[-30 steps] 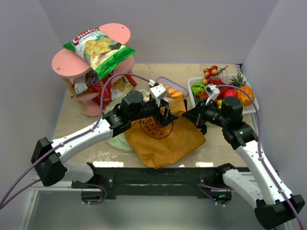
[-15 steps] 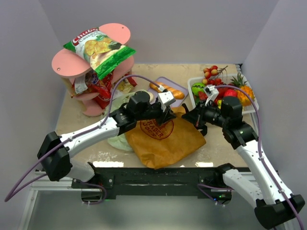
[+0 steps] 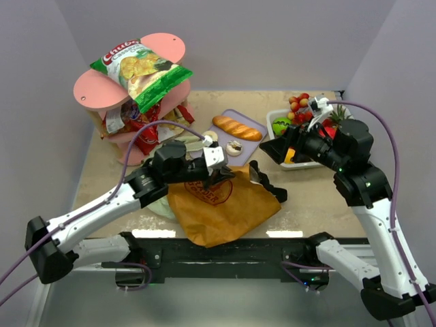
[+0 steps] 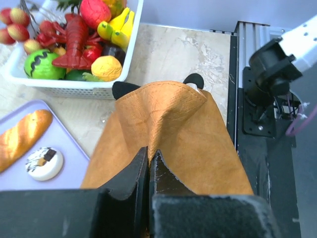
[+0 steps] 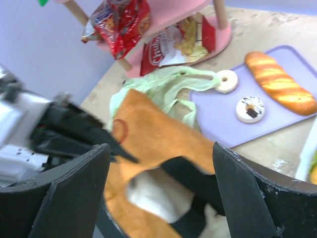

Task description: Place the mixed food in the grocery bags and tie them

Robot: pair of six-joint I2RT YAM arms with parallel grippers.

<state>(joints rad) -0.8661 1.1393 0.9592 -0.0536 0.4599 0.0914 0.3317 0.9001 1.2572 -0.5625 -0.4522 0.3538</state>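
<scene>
Overhead view of a tan table (image 3: pixel 306 197) walled on three sides, with two robot arms reaching in from the near edge. Everything here is placed from the brown paper bag (image 3: pixel 221 208). It lies slumped at the near middle, its lower corner at the black rail the arms are bolted to.

It is one of two bags. A pale-green plastic bag (image 5: pixel 163 84) lies crumpled against its far-left side, touching it. The left gripper (image 4: pixel 149 161) is closed tight, pinching a raised fold of the paper bag between its fingertips. The right gripper (image 5: pixel 161 148) hovers by the bag's far-right end, jaws spread wide with nothing between them. The bag's two black handles (image 3: pixel 267 185) flop at its right end.

Just beyond the bag sits one purple tray (image 5: pixel 218 126) carrying one bread loaf (image 3: pixel 236 128) and two pale round pieces (image 3: pixel 234 147). Beyond the bag and to its right, one white basket (image 4: pixel 74 88) of toy fruit stands close to the right wall. Beyond the bag and to its left, one pink tiered stand (image 3: pixel 92 92) stands beside the left wall. It holds one large green-and-white chips bag (image 3: pixel 143 73) on top and at least two red packets (image 5: pixel 119 20) on lower shelves.

Open tabletop runs from the bag's right side to the right wall. A narrower bare strip lies to the bag's left.
</scene>
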